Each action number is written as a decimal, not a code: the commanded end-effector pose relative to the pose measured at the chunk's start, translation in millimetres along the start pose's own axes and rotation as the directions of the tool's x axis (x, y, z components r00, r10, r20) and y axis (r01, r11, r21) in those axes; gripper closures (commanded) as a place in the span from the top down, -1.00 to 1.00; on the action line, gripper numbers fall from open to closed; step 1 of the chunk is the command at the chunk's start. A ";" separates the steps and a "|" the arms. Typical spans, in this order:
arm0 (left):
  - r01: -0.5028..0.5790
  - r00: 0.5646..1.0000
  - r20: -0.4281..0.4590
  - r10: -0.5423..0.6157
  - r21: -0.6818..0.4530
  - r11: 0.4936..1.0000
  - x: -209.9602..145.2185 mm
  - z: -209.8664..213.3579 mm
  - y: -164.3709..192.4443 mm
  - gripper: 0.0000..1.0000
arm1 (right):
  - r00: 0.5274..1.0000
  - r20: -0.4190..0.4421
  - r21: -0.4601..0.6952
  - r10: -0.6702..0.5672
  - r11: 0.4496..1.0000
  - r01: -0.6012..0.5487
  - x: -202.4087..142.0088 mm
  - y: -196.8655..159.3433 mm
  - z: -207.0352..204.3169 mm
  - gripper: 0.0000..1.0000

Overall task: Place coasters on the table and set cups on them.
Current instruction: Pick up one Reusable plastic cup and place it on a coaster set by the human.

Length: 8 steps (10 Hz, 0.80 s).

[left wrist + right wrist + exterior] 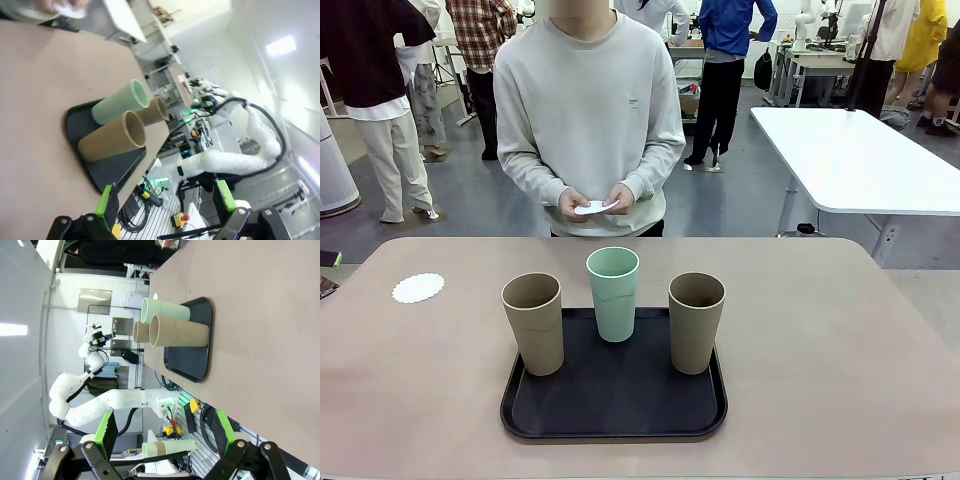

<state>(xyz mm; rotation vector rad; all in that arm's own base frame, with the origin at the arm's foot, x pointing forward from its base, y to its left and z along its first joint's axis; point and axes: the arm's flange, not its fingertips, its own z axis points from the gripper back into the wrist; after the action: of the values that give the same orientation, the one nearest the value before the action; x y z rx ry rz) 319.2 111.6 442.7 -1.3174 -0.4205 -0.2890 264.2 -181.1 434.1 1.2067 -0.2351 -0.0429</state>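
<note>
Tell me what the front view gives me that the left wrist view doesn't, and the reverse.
Front view: one coaster lying flat on the table, left of the tray.
Left wrist view: the left gripper, jaws wide open with nothing between them, and the right arm beyond the table edge.
Both: the white coaster held in the person's hands, and the mint green cup and the tan cups standing on the black tray, none yet on a coaster.
</note>
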 end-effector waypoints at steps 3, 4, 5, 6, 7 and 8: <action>0.725 0.635 -0.553 -0.540 0.183 0.664 54.3 -81.4 -48.1 1.00 | 1.000 0.006 0.021 0.008 1.000 -0.008 2.0 -0.3 -0.1 1.00; 0.860 0.442 -0.761 -0.476 0.208 0.465 56.1 -122.9 -58.2 1.00 | 1.000 0.006 0.021 0.008 1.000 -0.008 2.0 -0.3 -0.1 1.00; 0.917 0.306 -0.850 -0.428 0.143 0.372 51.5 -161.6 -63.3 1.00 | 1.000 0.006 0.021 0.008 1.000 -0.008 2.0 -0.3 -0.1 1.00; 0.955 0.168 -0.916 -0.363 0.061 0.289 39.5 -193.9 -61.6 1.00 | 1.000 0.006 0.021 0.008 1.000 -0.008 2.0 -0.3 -0.1 1.00; 0.967 0.075 -0.945 -0.318 -0.009 0.255 26.8 -209.1 -59.0 1.00 | 1.000 0.006 0.021 0.008 1.000 -0.008 2.0 -0.3 -0.1 1.00; 0.975 0.007 -0.953 -0.302 -0.061 0.215 15.3 -213.0 -57.9 1.00 | 1.000 0.006 0.021 0.008 1.000 -0.008 2.0 -0.3 -0.1 1.00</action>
<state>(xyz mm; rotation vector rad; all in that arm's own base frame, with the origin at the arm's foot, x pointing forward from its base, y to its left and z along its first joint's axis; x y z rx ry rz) 343.8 -124.0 473.4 -0.3963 -0.1933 -1.3414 264.6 -180.8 434.5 1.2030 -0.2321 -0.0437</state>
